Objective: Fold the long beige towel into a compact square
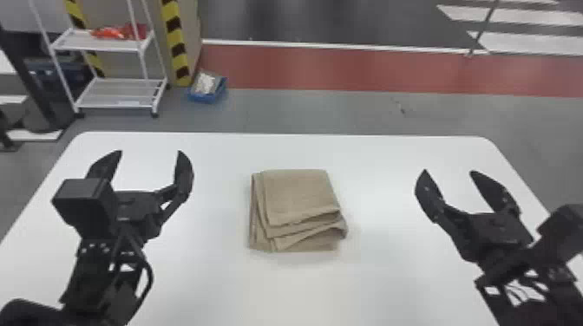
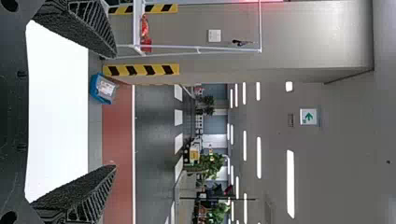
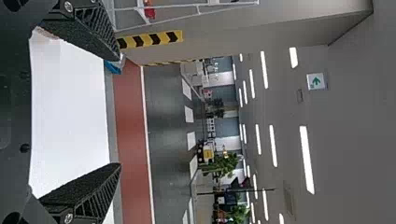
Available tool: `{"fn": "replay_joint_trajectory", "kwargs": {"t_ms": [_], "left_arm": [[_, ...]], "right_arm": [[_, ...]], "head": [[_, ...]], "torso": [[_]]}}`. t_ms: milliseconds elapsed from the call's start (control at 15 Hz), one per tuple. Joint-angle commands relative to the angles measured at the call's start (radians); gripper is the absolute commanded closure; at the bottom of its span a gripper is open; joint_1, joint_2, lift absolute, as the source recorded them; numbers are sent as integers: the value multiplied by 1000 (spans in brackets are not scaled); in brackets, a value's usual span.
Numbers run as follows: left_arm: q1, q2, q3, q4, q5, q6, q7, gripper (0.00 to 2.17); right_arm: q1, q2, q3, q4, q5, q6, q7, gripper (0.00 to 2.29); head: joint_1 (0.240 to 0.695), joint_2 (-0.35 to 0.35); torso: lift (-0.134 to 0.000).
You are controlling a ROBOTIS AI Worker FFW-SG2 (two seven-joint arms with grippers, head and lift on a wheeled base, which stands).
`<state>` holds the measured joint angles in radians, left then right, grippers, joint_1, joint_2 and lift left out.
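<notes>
The beige towel (image 1: 299,195) lies near the middle of the white table, folded into a thick, roughly square stack; its layers fan out unevenly at the near edge and along the left side. To its left, my left gripper (image 1: 150,152) stands open above the table, apart from the towel. My right gripper (image 1: 449,172) is open as well, well to the towel's right. In the left wrist view, the left gripper (image 2: 116,111) has its two fingers wide apart with nothing between them. The right wrist view shows the right gripper (image 3: 120,112) spread and holding nothing.
The white table (image 1: 390,281) extends around the towel, with rounded far corners. Beyond it on the floor stand a white wheeled rack (image 1: 117,93) at the far left and a blue box (image 1: 208,88) beside a yellow-and-black striped pillar.
</notes>
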<state>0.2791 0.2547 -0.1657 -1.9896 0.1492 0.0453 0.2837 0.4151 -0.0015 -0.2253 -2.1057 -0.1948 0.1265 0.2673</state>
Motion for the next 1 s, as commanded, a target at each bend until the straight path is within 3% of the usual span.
{"fn": "replay_joint_trajectory", "kwargs": {"t_ms": [0, 933], "left_arm": [[0, 3, 0, 0, 6, 0, -3, 33], [14, 5, 11, -9, 7, -9, -8, 36]], "right_arm": [[5, 2, -2, -10, 0, 2, 4, 90], [2, 2, 1, -17, 3, 11, 24, 90]], "head": [[695, -71], [695, -62]], "torso": [[-124], [-124]]}}
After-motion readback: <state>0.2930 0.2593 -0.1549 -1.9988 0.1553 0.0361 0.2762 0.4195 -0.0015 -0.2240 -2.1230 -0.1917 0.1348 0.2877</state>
